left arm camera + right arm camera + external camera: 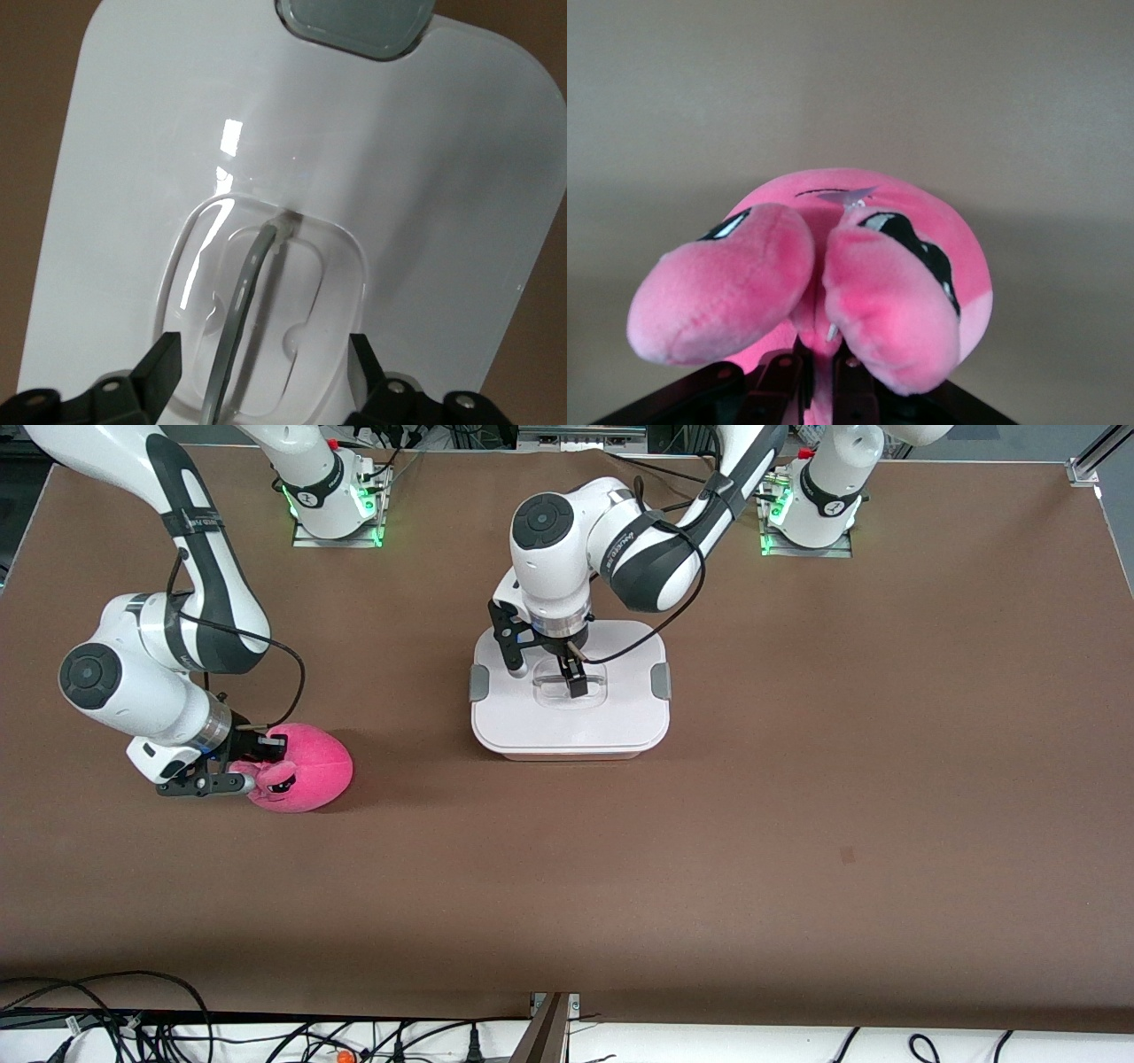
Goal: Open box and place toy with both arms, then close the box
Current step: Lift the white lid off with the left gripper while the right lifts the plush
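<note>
Spread fingers [164, 363] of the left gripper [549, 666] straddle the clear handle [244, 301] recessed in the white lid [425, 177], a gap plain in the front view and the left wrist view. The right gripper [251, 763], clenched on the 1 pink toy [301, 766] at the right arm's end of the table [797, 824], has its tips buried in plush. The 1 box [570, 691] sits closed mid-table with 2 grey clips [660, 681]; its lid hides the contents.

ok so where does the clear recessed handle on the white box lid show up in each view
Front view: the clear recessed handle sits mid-lid, under the left gripper.
Left wrist view: handle runs between the open fingers.
Right wrist view: not in it.
Shared landmark: the grey side clip.
</note>
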Controlling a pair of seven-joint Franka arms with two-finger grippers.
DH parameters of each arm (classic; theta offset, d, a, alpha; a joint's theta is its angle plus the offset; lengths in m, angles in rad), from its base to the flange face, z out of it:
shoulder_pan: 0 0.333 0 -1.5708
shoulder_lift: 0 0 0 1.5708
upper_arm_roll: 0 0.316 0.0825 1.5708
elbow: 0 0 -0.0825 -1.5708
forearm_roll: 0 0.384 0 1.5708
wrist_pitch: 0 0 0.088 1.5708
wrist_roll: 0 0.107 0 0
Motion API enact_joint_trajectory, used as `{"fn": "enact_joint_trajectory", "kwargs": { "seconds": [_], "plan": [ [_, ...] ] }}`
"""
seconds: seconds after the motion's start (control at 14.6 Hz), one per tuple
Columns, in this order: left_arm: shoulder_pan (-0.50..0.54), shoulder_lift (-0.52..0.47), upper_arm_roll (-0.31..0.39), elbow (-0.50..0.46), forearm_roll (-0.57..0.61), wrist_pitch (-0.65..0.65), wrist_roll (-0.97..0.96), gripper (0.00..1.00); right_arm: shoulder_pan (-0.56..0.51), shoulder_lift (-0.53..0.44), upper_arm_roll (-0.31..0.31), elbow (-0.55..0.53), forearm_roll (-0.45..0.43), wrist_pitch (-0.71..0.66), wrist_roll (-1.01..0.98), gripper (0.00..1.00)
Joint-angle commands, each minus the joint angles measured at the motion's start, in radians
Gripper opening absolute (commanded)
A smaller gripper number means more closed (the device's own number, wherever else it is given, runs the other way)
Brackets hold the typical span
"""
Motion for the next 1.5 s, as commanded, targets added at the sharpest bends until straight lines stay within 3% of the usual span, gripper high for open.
{"fn": "enact_joint_trajectory", "kwargs": {
  "seconds": [0.0,0.07,0.34,0.75,0.96,1.23,1.44],
  "plan": [
    [-0.021,-0.024,0.016,-0.015,0.023,-0.009,0.014,0.07,-0.009,-0.038,0.010,0.067,-0.006,-0.117,-0.072,0.00],
    [-0.021,-0.024,0.016,-0.014,0.023,-0.011,0.014,0.00,-0.010,-0.040,0.013,0.102,-0.009,-0.166,-0.105,0.00],
    [-0.022,-0.027,0.014,-0.008,0.023,-0.015,0.009,0.00,0.028,-0.037,0.016,0.241,-0.011,-0.356,-0.212,0.00],
    [-0.016,-0.033,0.014,0.058,0.022,-0.104,0.040,0.00,0.066,-0.038,0.018,0.312,-0.055,-0.404,-0.620,0.00],
    [0.008,-0.057,0.022,0.080,0.009,-0.160,0.110,0.00,0.120,-0.031,0.018,0.344,-0.118,-0.406,-0.909,0.00],
    [0.131,-0.128,0.016,0.083,-0.023,-0.288,0.219,0.00,0.192,-0.026,0.016,0.366,-0.137,-0.406,-0.924,0.00],
    [0.280,-0.168,0.014,0.083,-0.029,-0.367,0.355,0.00,0.249,-0.026,0.016,0.384,-0.160,-0.409,-0.929,0.00]
  ]
}}
